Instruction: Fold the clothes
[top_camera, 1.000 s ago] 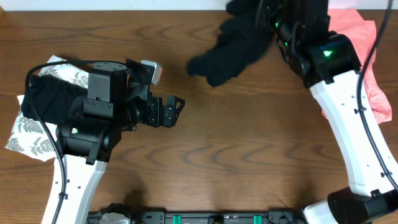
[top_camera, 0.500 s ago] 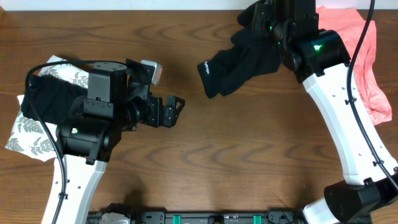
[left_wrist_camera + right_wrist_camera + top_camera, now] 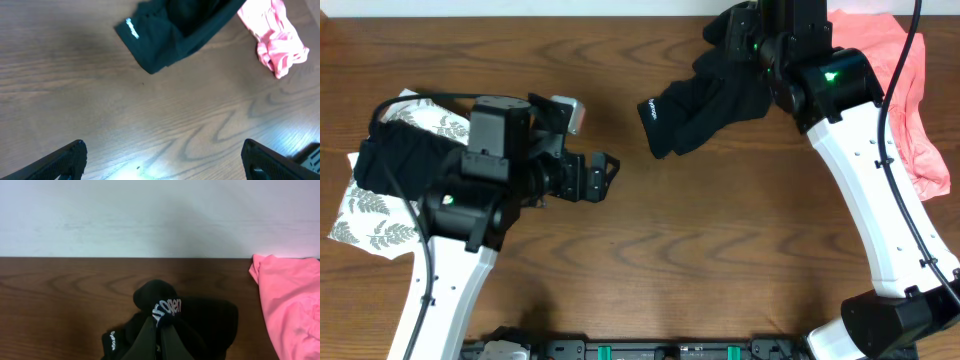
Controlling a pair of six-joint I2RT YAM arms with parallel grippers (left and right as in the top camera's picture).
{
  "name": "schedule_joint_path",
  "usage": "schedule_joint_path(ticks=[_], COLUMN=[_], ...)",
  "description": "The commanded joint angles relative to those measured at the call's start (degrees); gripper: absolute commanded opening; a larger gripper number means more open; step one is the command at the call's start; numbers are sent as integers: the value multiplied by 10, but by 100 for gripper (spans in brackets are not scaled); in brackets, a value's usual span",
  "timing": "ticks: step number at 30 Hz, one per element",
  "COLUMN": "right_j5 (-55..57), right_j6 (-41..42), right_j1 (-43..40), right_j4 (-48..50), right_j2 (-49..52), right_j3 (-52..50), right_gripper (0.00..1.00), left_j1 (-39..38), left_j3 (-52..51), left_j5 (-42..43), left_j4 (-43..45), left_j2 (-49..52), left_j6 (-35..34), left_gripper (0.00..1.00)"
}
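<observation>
The black shirt (image 3: 698, 100) is pinched in the clenched right gripper (image 3: 159, 325) at the table's (image 3: 700, 260) far side, just beside the salmon-pink garment (image 3: 910, 100). The left gripper (image 3: 603, 175) is spread wide — nothing is held.

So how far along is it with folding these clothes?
Early, it seems. Possibly done: a black bundle lies on the leaf-print cloth at the left, though I can't tell if it's folded. In hand: the right gripper is shut on the black shirt, crumpled; the left gripper is open, empty. Left: spreading and folding that shirt, plus the pink garment.
</observation>
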Motion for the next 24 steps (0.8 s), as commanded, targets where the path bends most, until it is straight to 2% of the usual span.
schedule_joint_path(ticks=[1, 12, 21, 24], right_j5=[10, 10, 5, 6], right_j6=[10, 10, 10, 9], right_j1=[3, 3, 4, 4], right_j4=[2, 0, -3, -9], right_j2=[2, 2, 2, 2], right_j3=[4, 4, 4, 4], right_gripper=[1, 1, 1, 1], left_j1=[-26, -99, -129, -129], left_j3=[10, 10, 10, 10], left_j5=[9, 8, 9, 8], left_j4=[11, 106, 260, 285], left_j2=[21, 82, 146, 163], left_j6=[7, -9, -23, -23], left_gripper=[99, 92, 92, 92])
